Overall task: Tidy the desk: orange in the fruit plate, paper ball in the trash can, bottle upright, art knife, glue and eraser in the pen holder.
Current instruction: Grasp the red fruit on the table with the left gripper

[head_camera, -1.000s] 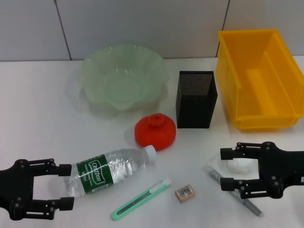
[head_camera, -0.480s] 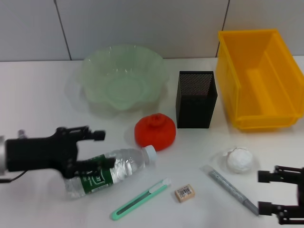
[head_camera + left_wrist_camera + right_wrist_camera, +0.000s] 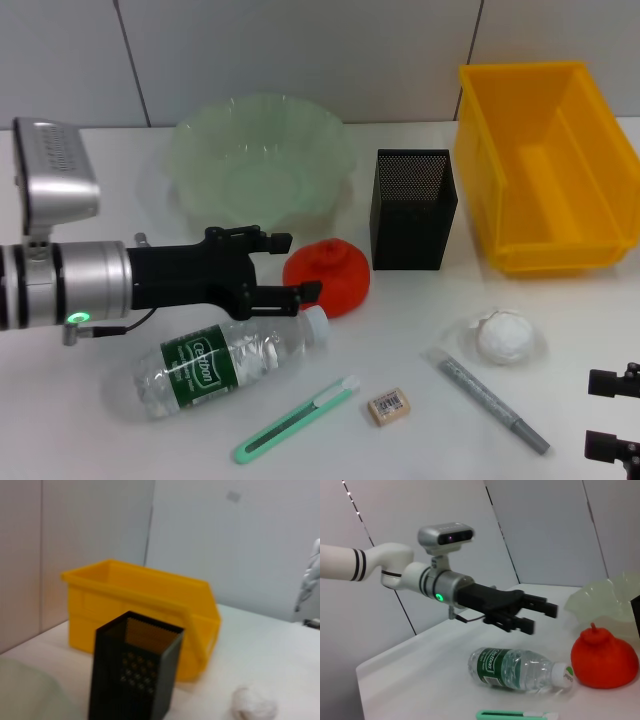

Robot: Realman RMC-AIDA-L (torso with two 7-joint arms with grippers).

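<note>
The orange (image 3: 337, 280) lies in front of the green fruit plate (image 3: 205, 150). My left gripper (image 3: 303, 266) is open, level with the table, its fingertips at the orange's left side. The bottle (image 3: 225, 360) lies on its side below it. The green art knife (image 3: 297, 418), eraser (image 3: 389, 406) and grey glue stick (image 3: 490, 400) lie near the front edge. The paper ball (image 3: 503, 336) sits behind the glue stick. The black pen holder (image 3: 413, 208) and yellow trash can (image 3: 545, 170) stand behind. My right gripper (image 3: 612, 415) is open and empty at the front right corner.
The right wrist view shows the left gripper (image 3: 537, 615) above the bottle (image 3: 520, 669), with the orange (image 3: 604, 655) beside it. The left wrist view shows the pen holder (image 3: 132, 672), trash can (image 3: 145, 605) and paper ball (image 3: 252, 705). A wall runs behind the table.
My left gripper left the bottle's base and moved up and right to the orange. My right gripper drew back from the paper ball to the front right corner.
</note>
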